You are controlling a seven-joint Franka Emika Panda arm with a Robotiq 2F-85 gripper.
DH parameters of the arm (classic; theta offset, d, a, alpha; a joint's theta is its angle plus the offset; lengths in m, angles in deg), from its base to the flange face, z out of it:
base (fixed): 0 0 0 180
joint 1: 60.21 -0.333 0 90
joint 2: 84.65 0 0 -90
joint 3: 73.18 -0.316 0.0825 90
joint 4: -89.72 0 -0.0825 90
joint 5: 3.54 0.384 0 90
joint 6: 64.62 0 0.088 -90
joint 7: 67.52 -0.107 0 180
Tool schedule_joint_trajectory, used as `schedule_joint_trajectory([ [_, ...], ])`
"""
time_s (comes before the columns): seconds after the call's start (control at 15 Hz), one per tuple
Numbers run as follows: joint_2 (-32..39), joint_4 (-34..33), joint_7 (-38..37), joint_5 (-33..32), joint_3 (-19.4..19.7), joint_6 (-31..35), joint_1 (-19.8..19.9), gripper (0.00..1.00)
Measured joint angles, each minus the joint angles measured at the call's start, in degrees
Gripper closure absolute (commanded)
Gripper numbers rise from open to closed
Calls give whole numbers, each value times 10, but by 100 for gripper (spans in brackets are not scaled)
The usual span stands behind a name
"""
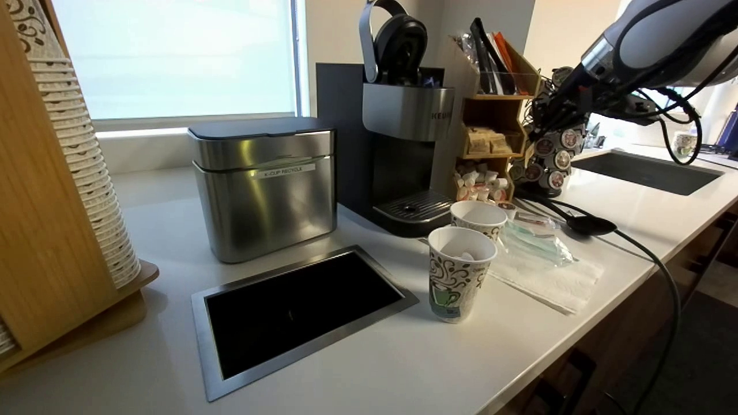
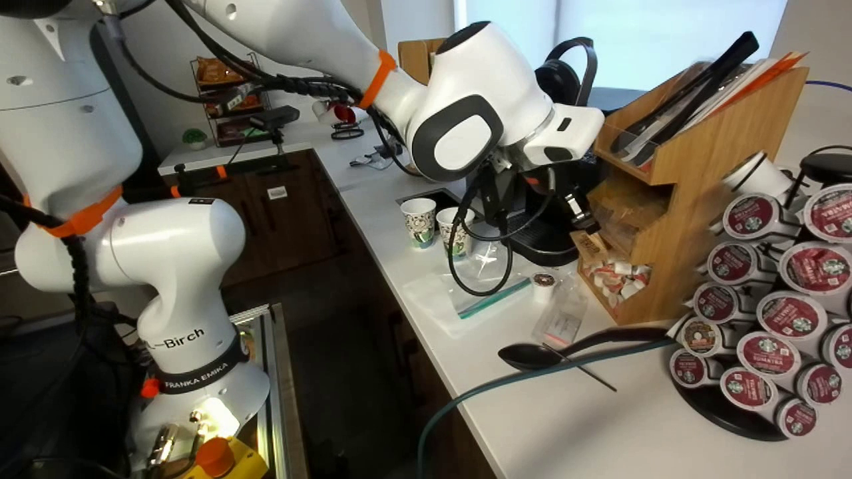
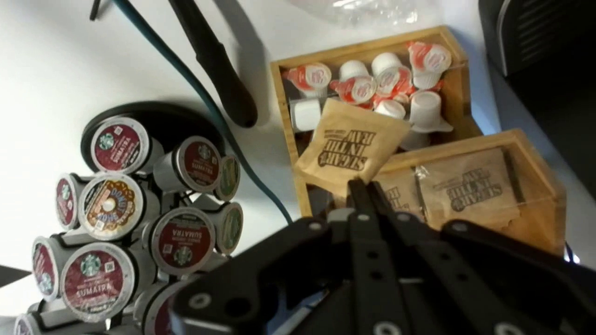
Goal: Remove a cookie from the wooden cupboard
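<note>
We see the claw (image 3: 365, 187) pressed together, prob. pinching a corner of the sugar pkt (image 3: 354, 139) just off its tips (too dark to be sure); wooden cupboard (image 2: 689, 206) lies straight ahead, so we'd back away.

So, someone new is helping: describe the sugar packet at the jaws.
Find the coffee machine, then the wooden cupboard beside it. In the wrist view, a tan packet partly covers the creamers. Unlike the packets in the bin, it touches the jaws.
</note>
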Motion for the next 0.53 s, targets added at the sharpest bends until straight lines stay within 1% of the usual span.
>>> schedule_joint_trajectory([
  [0.13, -32, -13, 25, 0, -44, -66, 37, 100],
  [0.27, -58, -24, 44, -1, -104, -139, 87, 100],
  [0.33, -66, -29, 61, 10, -142, -182, 120, 100],
  [0.53, -70, -40, 112, 35, -270, -324, 250, 100],
])
